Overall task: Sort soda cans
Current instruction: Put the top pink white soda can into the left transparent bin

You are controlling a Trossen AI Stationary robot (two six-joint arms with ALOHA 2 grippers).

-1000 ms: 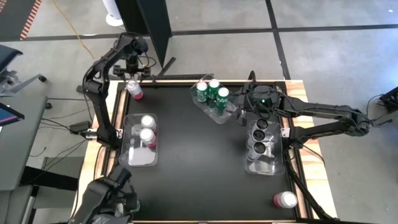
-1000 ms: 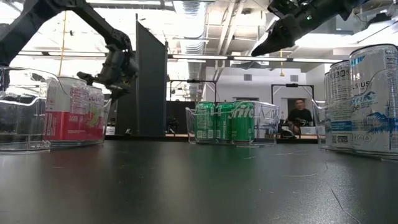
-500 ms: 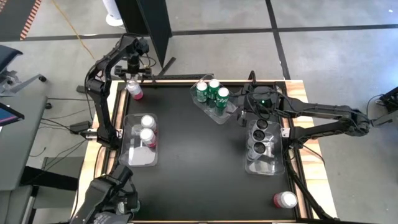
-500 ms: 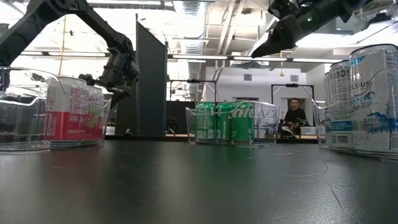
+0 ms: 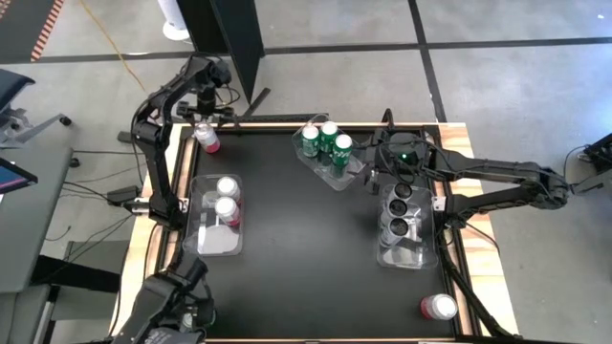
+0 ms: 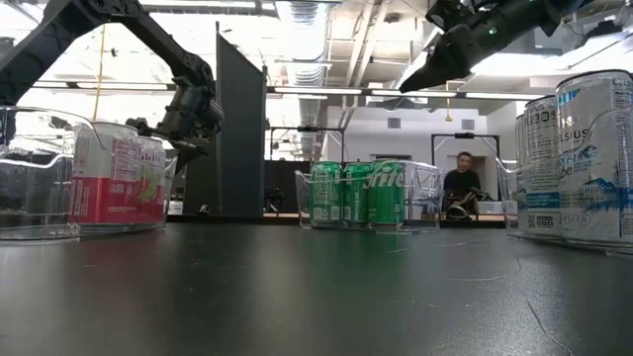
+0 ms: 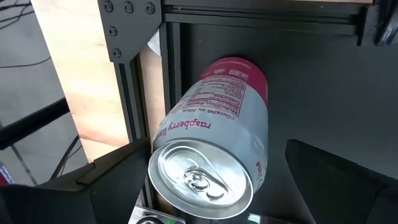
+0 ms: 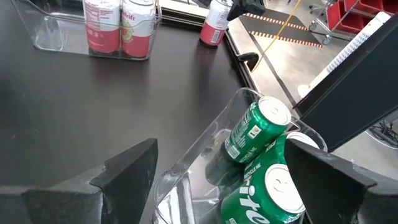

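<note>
- Barely anything's changed: my arms sit where they were, only the person [image 6: 458,181] in the back room shifted.
- My left gripper [image 5: 204,113] hangs wide open over the pink-and-white raspberry can [image 7: 214,140] at the far-left corner, gripping nothing.
- Left clear plastic bin [image 5: 205,241]: two pink cans; middle bin [image 5: 356,172]: three green; right bin [image 5: 418,253]: white-and-blue ones.
- My right gripper [image 5: 380,164] is wide open, empty, beside the green cans [image 5: 323,139].
- A stray red can [image 5: 438,307] waits near-right on the black tabletop [image 5: 306,248]; workshop behind.
</note>
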